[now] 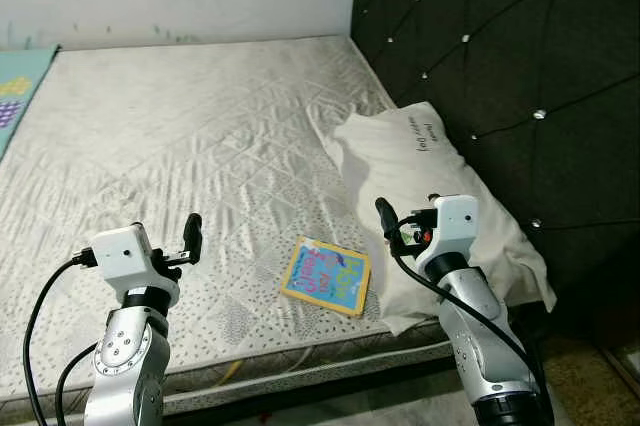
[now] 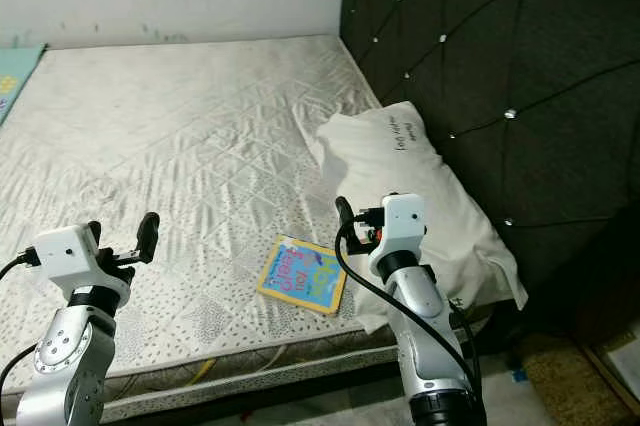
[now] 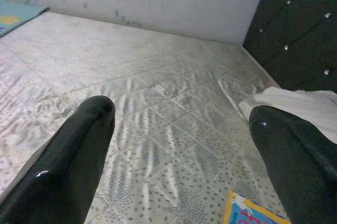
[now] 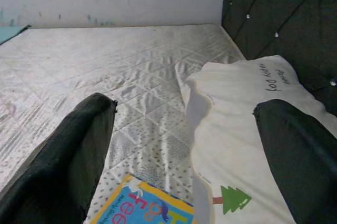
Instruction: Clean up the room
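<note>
Hands: the right hand [image 1: 383, 214] hovers over the near edge of the bed, fingers spread wide and holding nothing; the left hand [image 1: 190, 238] hovers further along the same edge, likewise spread and empty.
Book from right hand: the picture book [image 1: 326, 275] lies flat on the mattress [image 1: 180, 136], just below and slightly to the robot's left of the right hand, close in front of its fingertips. In the right wrist view its corner [image 4: 142, 205] sits low between the two fingers, so the hand points out over it, not down at it.
Book from left hand: it lies to that hand's right and further off; in the left wrist view just a yellow-edged corner [image 3: 253, 212] shows, near the right-side finger.
Nearer arm: the right, clearly, by my reading.
Book's axis: it is nearly square and turned a little, one corner toward the foot edge of the bed; no strong long side to line up with.
Pillow: the white pillow [image 1: 430, 176] lies against the dark tufted headboard [image 1: 520, 66], its near edge just beside the book and possibly touching it; I cannot tell whether it overlaps.
Likely move: I judge the book the loose item to clear, the right hand needing to dip down and forward.
Risk: a flat book on soft bedding offers little edge, and the pillow crowds one side.
</note>
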